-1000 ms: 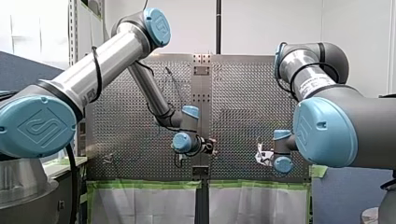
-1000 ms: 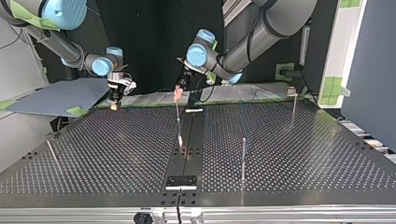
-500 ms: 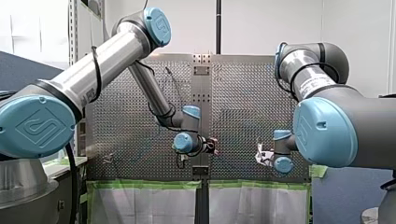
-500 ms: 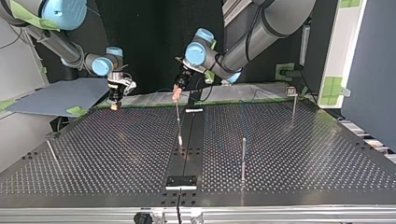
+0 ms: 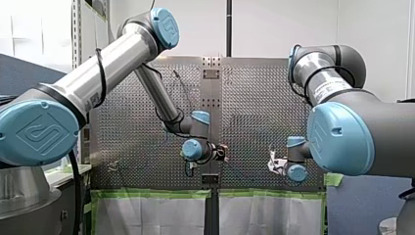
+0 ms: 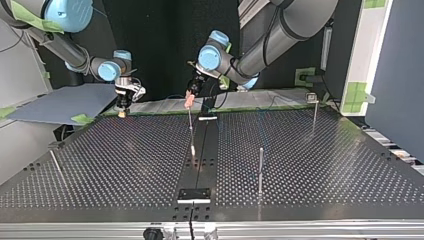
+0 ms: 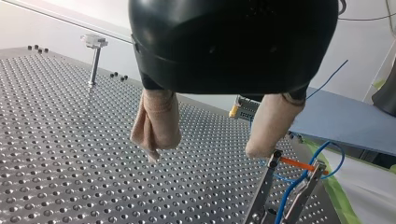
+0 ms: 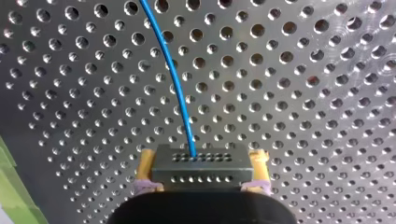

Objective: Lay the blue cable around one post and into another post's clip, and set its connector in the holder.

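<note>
Connector (image 8: 200,169) sits between jaws of my right arm (image 6: 60,46), blue cable (image 8: 174,79) ahead.

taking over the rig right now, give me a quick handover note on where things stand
Left hand: open and empty, above the table, beside a forked post.
Right hand: shut on the connector, at the table's far edge, at the top view's left.
Blue cable: runs from the connector out over the table. A stretch passes at the forked post, but I cannot tell if it is clipped.
Done: connector is in the right hand.
Left: check or finish the cable routing. The connector is not yet set down.
</note>
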